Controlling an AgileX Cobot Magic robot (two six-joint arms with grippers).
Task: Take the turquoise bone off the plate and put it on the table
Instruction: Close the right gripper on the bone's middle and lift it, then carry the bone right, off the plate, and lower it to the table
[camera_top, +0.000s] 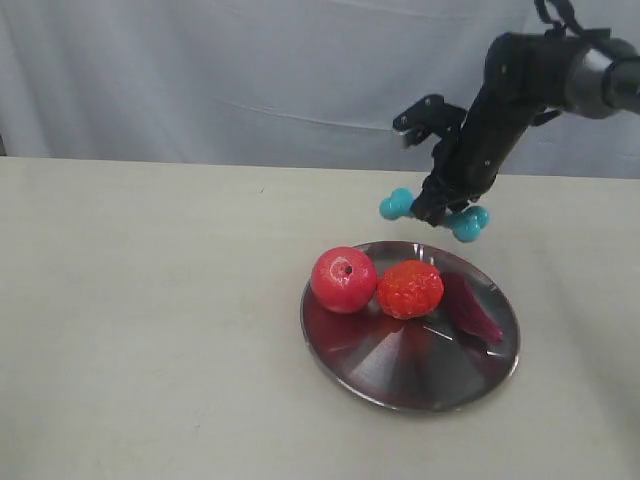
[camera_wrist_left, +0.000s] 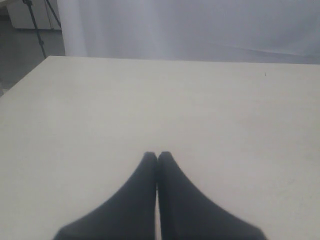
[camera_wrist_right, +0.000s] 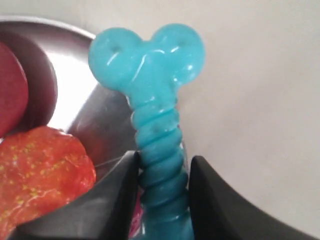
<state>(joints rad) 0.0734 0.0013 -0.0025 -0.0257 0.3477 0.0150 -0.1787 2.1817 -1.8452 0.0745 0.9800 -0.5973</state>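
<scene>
The right gripper (camera_top: 437, 212) pinches the bone (camera_top: 397, 205) by its shaft, aloft over the far rim of the plate (camera_top: 400, 378). Best to clear the rim, lower onto bare worktop (camera_top: 150, 320), then release.

Right arm (camera_top: 525, 85) comes in from the upper right of the exterior view, all black, angled down so the right gripper (camera_top: 440, 212) points down and left. Its 2 fingers (camera_wrist_right: 112, 195) are clamped on the ribbed shaft of the turquoise bone (camera_top: 397, 204). Left gripper (camera_wrist_left: 157, 159) only shows on its own wrist cam, 2 fingers pressed tip to tip, holding nothing.
</scene>
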